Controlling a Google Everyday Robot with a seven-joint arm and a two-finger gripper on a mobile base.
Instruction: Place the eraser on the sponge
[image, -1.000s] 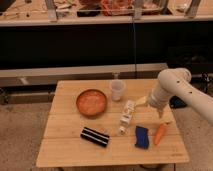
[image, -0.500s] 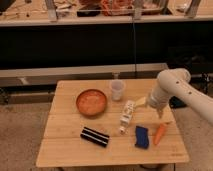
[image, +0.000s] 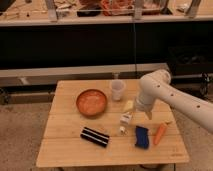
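Currently eraser (image: 95, 136) lies flat left of sponge (image: 142, 137), well apart from it. Gripper (image: 148, 114) hovers just behind sponge; it's open and empty. Risk: bottle (image: 126, 119) and carrot (image: 160, 133) flank sponge and could get knocked.

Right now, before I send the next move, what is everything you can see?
table: one, light wood, centre of view
bowl: one, orange, rear left on table
cup: one, clear, right of bowl
white bottle: one, lying mid-table
eraser: one, black striped, front left of middle
sponge: one, deep blue, front right
carrot: one, orange, right of sponge
arm: one, white, from view's right
gripper: one, over table, beside bottle
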